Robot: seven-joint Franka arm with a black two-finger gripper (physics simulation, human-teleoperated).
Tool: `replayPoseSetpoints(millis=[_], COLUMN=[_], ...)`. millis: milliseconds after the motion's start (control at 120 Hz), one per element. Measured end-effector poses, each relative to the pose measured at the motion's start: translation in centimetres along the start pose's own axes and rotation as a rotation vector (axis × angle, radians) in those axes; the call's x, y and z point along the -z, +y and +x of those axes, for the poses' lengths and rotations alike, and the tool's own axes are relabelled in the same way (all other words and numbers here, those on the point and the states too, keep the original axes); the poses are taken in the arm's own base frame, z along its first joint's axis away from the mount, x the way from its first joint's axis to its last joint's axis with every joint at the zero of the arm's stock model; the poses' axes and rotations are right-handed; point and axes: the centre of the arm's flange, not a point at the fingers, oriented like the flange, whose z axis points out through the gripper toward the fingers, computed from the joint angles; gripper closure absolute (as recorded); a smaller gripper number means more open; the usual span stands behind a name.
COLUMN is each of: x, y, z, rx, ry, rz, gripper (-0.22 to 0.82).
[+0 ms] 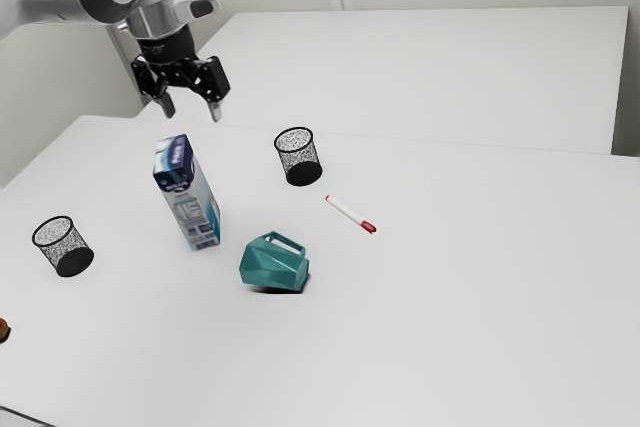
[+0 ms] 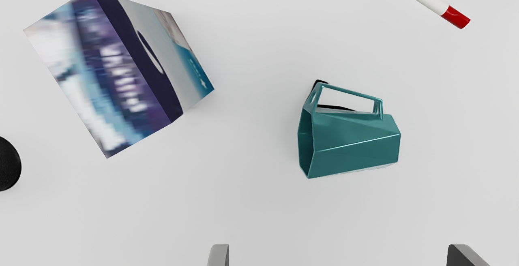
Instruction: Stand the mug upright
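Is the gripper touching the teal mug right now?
Apart. The exterior view shows the open gripper up in the air, with a wide gap between it and the tipped mug.

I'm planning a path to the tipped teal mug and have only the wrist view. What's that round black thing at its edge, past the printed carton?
Observer: A black wire-mesh cup stands on that side of the carton.
Operator: Any other cup around?
Observer: Yes, a second mesh cup stands near the marker.
Operator: The marker is cut off for me. What's its other end like?
Observer: It has a small red tip, opposite the larger red end.
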Motion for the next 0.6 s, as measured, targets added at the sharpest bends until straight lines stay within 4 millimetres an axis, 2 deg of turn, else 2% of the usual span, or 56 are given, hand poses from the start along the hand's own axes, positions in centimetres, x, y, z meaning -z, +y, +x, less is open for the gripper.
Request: replayPoseSetpoints(millis=[125, 267, 600], x=[-0.1, -1.3, -8.9], y=[0.5, 1.0, 0.6], z=[-0.3, -2.1, -4.2], rx=[-0.005, -0.014, 0.026], ry=[-0.003, -0.008, 0.003], rz=[0.000, -0.003, -0.111], gripper=[0.02, 0.02, 0.02])
